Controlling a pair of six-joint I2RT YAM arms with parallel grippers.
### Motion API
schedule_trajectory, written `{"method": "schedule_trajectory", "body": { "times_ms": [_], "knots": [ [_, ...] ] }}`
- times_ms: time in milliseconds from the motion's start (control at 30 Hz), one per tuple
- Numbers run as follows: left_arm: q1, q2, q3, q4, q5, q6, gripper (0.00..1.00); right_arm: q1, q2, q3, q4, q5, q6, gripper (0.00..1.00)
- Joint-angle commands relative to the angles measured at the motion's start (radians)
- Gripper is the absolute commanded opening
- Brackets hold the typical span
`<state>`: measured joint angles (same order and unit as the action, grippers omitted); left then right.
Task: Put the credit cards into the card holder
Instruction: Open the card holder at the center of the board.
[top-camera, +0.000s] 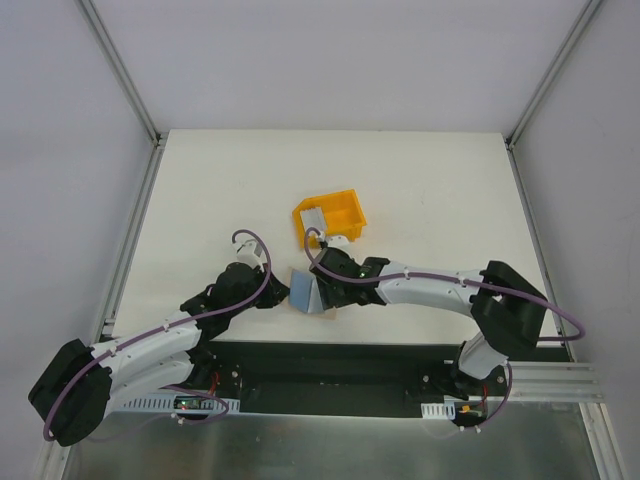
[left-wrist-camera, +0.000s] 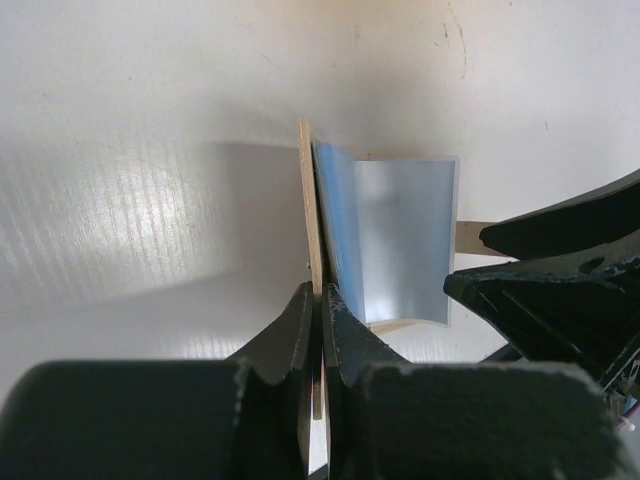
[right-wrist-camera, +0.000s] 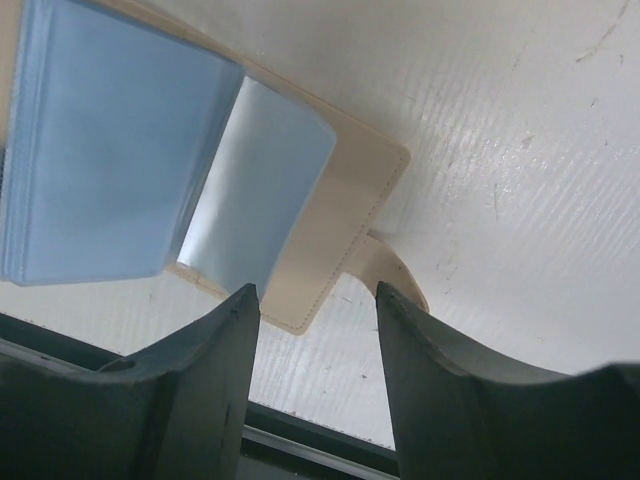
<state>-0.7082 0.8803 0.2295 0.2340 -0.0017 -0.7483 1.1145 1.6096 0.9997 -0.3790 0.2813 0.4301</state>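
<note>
The white counter (top-camera: 440, 200) is the largest thing we see, with open surface to the far side, left and right of the work. The left arm (top-camera: 150, 340) and the right arm (top-camera: 440, 285) meet close to its near edge, just beyond the black base plate (top-camera: 330, 365). Behind them stands the yellow bin (top-camera: 348, 212), with one grey credit card (top-camera: 313, 218) lying in its left corner.

Between the claws is the card holder (top-camera: 308, 293), spread open. From above, the arms cover much of it. One beige cover stands on edge and the other lies flat on the counter. Its pale blue leaves (right-wrist-camera: 110, 150) fan out between them. We cannot tell whether these are sleeves or cards.

The left claw (left-wrist-camera: 320, 320) is clamped tight on the upright cover. The right claw (right-wrist-camera: 315, 292) has its jaws wide apart around the corner of the flat cover, near the strap (right-wrist-camera: 395, 275). We cannot tell whether it touches either.
</note>
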Motion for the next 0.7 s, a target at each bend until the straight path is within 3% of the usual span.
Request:
{"method": "schedule_trajectory", "body": {
  "times_ms": [0,133,333,667],
  "knots": [
    [-0.013,-0.014,-0.002,0.007,-0.004,-0.005,0.0,-0.019,0.015,0.002,0.009,-0.034,-0.01,0.51],
    [-0.013,-0.015,-0.004,0.005,0.0,-0.005,0.0,-0.027,0.056,0.039,-0.033,-0.007,-0.051,0.4],
    [-0.013,-0.015,-0.004,0.008,0.0,-0.006,0.0,-0.025,0.081,0.122,-0.153,0.113,-0.117,0.4],
    [-0.011,-0.003,0.008,0.011,0.0,-0.006,0.0,-0.002,0.029,0.175,-0.112,0.179,-0.192,0.39]
  ]
}}
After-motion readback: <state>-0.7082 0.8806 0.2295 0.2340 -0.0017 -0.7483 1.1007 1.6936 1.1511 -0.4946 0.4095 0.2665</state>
